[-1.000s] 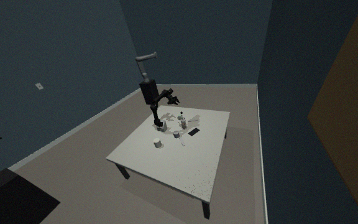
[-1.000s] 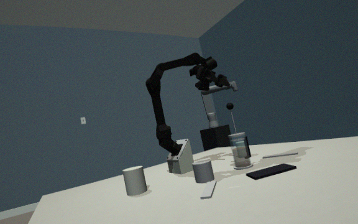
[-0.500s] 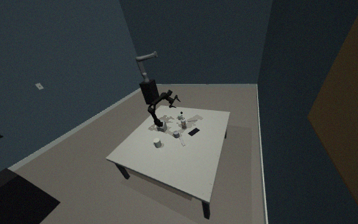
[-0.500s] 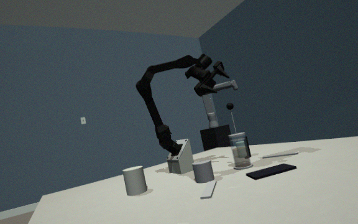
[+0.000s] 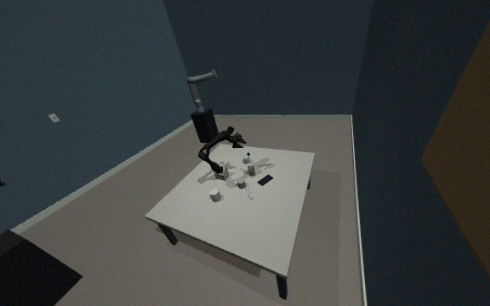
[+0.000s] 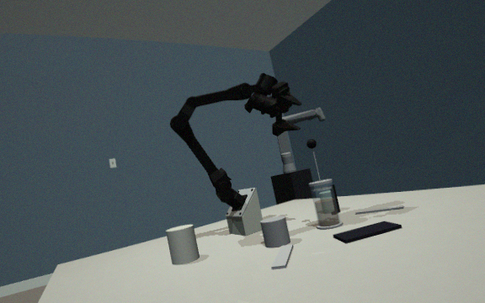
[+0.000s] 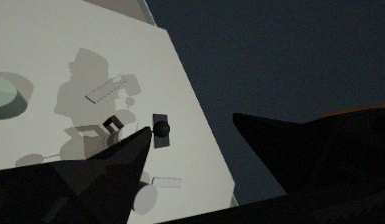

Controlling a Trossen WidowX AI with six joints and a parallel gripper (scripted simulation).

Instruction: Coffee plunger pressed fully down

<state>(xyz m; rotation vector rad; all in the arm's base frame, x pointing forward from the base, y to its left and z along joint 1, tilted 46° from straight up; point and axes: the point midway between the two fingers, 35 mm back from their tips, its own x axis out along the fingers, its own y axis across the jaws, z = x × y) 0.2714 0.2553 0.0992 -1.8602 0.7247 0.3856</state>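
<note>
Exterior view: pincer [image 6: 282, 126] wide open, empty, hanging above/left of knob [image 6: 311, 144] w/ thin rod fully up on glass press [image 6: 326, 204] standing on table [image 6: 436, 252]; likely light, tippy, fragile, so push straight down on knob only.

The see-through glass-like cylinder of the coffee press [image 6: 326, 206] carries a thin pale metal-looking rod topped by a matt black round knob [image 6: 311, 144]. The pale table top [image 6: 415, 261] looks smooth and matt. The jointed black arm [image 6: 196, 139] has a dull plastic-like finish.
</note>
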